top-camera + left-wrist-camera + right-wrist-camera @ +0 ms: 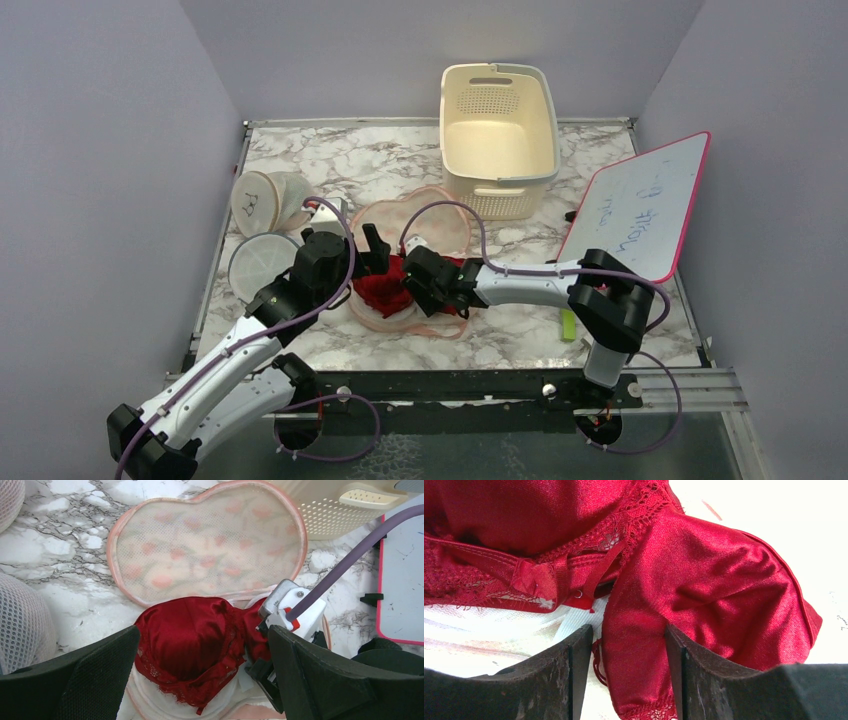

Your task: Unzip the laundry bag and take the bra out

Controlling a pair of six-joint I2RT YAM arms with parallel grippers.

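Marble table (350,160) seen from above, with two arms reaching in from the near edge. Just left of the table's middle, the laundry bag (445,228), unzipped and splayed flat, with its peach, tulip-printed lid toward the far edge. Zip teeth too fine to make out. On the bag's near half, the bra (190,640), bright red satin with lace trim, resting on pale lining. Most of that half hidden beneath the bra and both grippers. Straps largely tucked out of sight. Left gripper (204,635) poised over the bra with fingers spread wide, one on either side, holding nothing. Right gripper (629,640) low at the bra's right end, fingers partly closed around a fold of one cup. Cannot tell whether pinched or merely straddled. At the far edge, a cream perforated basket (498,130). Along the right edge, a pink-rimmed whiteboard (640,205) propped at a slant, its writing illegible. By the left edge, two round white mesh cases (262,262), cropped to slivers in the left wrist view. Near the right arm, a small green object (568,325), too small to identify.
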